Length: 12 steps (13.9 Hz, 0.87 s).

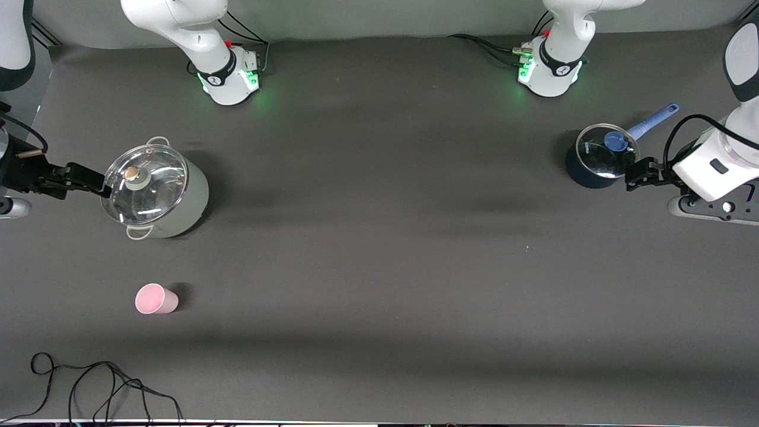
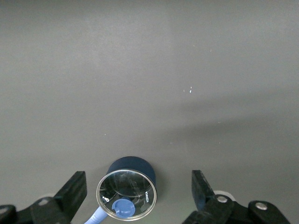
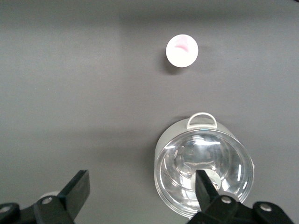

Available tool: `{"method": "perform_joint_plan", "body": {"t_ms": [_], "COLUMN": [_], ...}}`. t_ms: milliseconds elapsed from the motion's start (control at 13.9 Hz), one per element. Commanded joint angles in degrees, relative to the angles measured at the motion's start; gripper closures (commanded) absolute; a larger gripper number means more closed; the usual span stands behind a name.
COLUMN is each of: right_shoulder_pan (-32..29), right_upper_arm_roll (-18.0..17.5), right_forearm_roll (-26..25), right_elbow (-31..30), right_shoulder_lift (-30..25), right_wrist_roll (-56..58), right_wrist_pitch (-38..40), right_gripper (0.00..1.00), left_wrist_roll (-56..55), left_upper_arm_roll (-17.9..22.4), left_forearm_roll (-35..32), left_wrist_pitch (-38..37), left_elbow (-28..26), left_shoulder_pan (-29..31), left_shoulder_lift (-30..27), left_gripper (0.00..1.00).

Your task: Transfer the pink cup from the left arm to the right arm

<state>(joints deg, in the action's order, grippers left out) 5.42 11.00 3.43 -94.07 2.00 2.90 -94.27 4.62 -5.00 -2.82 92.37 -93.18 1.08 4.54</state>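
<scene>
The pink cup (image 1: pixel 155 298) stands upright on the dark table at the right arm's end, nearer to the front camera than the grey pot. It also shows in the right wrist view (image 3: pixel 182 50), mouth up. My right gripper (image 1: pixel 89 178) is open and empty, up in the air beside the grey pot's lid, well apart from the cup. My left gripper (image 1: pixel 641 173) is open and empty at the left arm's end, beside the small dark blue saucepan. In each wrist view the two black fingers stand wide apart with nothing between them, left (image 2: pixel 138 191) and right (image 3: pixel 142 189).
A grey pot (image 1: pixel 191 201) with a glass lid stands at the right arm's end, also in the right wrist view (image 3: pixel 164 140). A dark blue saucepan (image 1: pixel 584 175) with a glass lid and blue handle stands at the left arm's end. A black cable (image 1: pixel 89 385) lies along the front edge.
</scene>
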Motion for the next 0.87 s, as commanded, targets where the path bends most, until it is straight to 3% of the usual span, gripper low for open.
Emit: {"method": "perform_joint_plan", "body": {"t_ms": [0,216,793], "right_shoulder_pan": [-4.5,-8.8,-8.1], "right_upper_arm_roll": [-3.4,-9.0,-9.2], "right_forearm_roll": [-0.8,-2.2,-2.9], "right_elbow": [-0.7,-0.7,-0.7], "right_shoulder_lift": [-2.0,-2.3,-2.3], "right_wrist_roll": [0.3,1.1,1.0], "right_wrist_pitch": [-0.5,-0.8,-1.3], "right_gripper": [0.0,0.0,0.0], "left_wrist_roll": [0.7,0.7,0.7], "left_upper_arm_roll": [-0.1,-0.2,-0.2], "left_forearm_roll": [0.6,0.6,0.6], "left_wrist_pitch": [0.8,0.7,0.8], "left_elbow": [-0.9,-0.9,-0.9], "left_shoulder_pan": [0.4,0.4,0.3], "left_shoulder_lift": [-0.9,-0.9,-0.8], "left_gripper": [0.0,0.0,0.0]}}
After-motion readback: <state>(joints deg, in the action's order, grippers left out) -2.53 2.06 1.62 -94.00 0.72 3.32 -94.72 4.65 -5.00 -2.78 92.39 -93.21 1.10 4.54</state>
